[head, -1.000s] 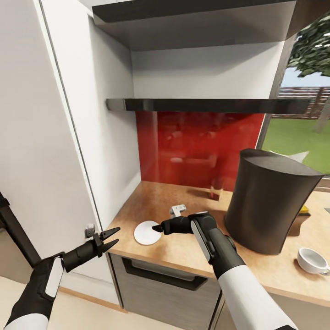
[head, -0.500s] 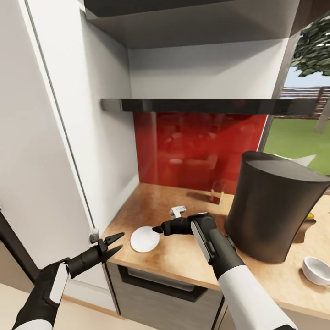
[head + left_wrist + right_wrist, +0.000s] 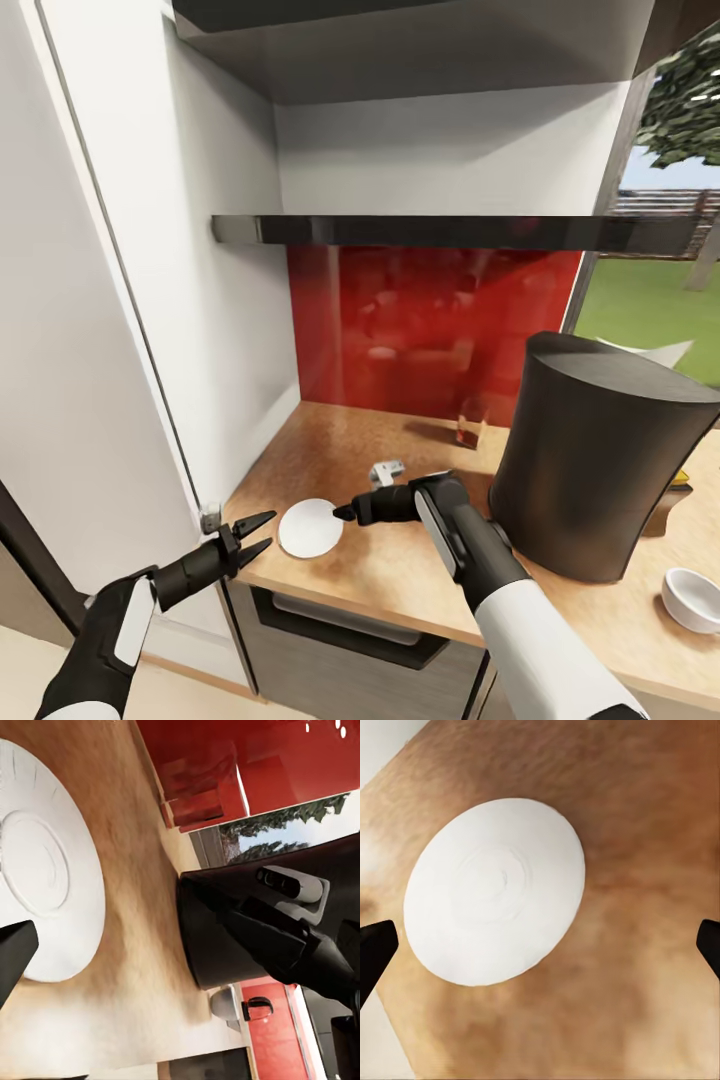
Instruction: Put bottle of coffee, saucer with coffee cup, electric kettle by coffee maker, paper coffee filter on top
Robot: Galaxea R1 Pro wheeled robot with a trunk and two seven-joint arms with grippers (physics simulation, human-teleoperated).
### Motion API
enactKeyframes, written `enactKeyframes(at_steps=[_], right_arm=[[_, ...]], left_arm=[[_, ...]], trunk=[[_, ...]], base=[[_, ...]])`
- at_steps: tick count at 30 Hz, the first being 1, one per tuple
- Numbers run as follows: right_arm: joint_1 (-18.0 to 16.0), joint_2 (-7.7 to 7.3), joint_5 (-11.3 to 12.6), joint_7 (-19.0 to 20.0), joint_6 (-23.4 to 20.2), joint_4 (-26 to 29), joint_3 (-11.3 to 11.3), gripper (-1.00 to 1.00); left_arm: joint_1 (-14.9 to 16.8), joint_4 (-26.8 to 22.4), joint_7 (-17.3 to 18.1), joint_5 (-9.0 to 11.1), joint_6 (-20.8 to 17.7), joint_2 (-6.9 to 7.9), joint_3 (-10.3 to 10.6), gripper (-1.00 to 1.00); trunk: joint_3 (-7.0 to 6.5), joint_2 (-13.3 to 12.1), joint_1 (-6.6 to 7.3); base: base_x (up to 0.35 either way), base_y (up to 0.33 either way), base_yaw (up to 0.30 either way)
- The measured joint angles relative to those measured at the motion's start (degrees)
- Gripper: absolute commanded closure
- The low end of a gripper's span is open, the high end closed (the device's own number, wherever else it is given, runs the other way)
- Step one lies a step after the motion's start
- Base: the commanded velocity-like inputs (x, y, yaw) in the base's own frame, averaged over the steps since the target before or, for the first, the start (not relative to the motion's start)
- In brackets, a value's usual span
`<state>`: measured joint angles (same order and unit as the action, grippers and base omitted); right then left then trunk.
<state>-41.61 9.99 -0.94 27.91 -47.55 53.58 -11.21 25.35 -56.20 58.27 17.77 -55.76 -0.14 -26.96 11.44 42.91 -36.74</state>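
The small flat round white saucer lies flat on the long light beige wood-grain countertop, close to its front left corner and well apart from the tall dark grey coffee maker that stands further to the right. The tiny white rounded coffee cup sits on the counter on the other side of the coffee maker, not on the saucer.

The right gripper hangs low over the counter with its tips at the right edge of the saucer, pointing toward it. In the right wrist view the saucer lies straight ahead between the two dark finger tips, which stand wide apart at both sides, so this gripper is opened and holds nothing. The plate is round, so it has no long axis; what matters is its thin rim lying flat on the wood.

The left gripper floats off the front edge of the counter, just beside the corner, with its fingers spread and empty.

I judge that the right arm is better placed, and that it must go lower and catch the near rim to carry the saucer toward the coffee maker.
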Motion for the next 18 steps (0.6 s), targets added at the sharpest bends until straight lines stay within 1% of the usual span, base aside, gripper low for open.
enactKeyframes(at_steps=[2,4,5,7,8,11,12,14,18], right_arm=[[0.0,0.00,0.1,0.0,0.0,-1.0,0.0,-1.00],[0.0,0.00,0.1,0.0,0.0,-1.4,0.0,-1.00],[0.0,0.00,0.1,0.0,0.0,-1.4,0.0,-1.00],[0.0,0.00,0.2,0.1,0.0,-1.6,-0.1,-1.00],[0.0,0.00,0.2,0.1,0.0,-1.6,-0.1,-1.00],[0.0,0.00,0.2,0.1,0.1,-1.7,-0.1,-1.00],[0.0,0.00,0.2,0.2,0.0,-1.7,-0.1,-1.00],[0.0,0.00,0.2,0.2,0.1,-1.9,-0.1,-1.00],[0.0,0.00,0.2,0.2,0.1,-4.7,-0.2,-1.00]], left_arm=[[0.0,0.0,-0.1,-0.1,0.0,-0.01,0.0,-1.00],[0.0,0.1,-1.1,0.0,0.0,-0.01,0.0,-1.00],[0.0,0.1,-1.4,0.0,0.0,-0.01,0.0,-1.00],[0.0,0.1,-3.5,0.3,-0.1,-0.02,0.0,-1.00],[0.0,0.1,-3.9,0.4,-0.1,-0.02,0.0,-1.00],[0.0,0.1,-4.3,0.4,-0.1,-0.02,-0.1,-1.00],[0.0,0.1,-4.4,0.4,-0.1,-0.01,-0.6,-1.00],[-0.1,0.1,-4.5,0.4,-0.1,-0.01,-1.0,-1.00],[-0.6,0.1,-4.5,0.4,-0.1,0.02,-1.6,-1.00]], trunk=[[0.00,0.0,0.01],[0.00,0.0,0.01],[0.00,0.0,0.01],[0.00,0.0,-0.01],[0.00,0.0,-0.01],[0.00,0.0,-0.01],[0.00,0.0,-0.01],[0.00,0.0,-0.01],[0.00,0.0,0.00]], base=[[0.259,0.000,0.000],[0.211,0.000,0.000],[0.116,0.000,0.000],[0.039,0.000,0.000],[0.019,0.000,0.000],[0.009,0.000,0.000],[0.002,0.000,0.000],[0.001,0.000,0.000],[0.119,0.000,0.000]])
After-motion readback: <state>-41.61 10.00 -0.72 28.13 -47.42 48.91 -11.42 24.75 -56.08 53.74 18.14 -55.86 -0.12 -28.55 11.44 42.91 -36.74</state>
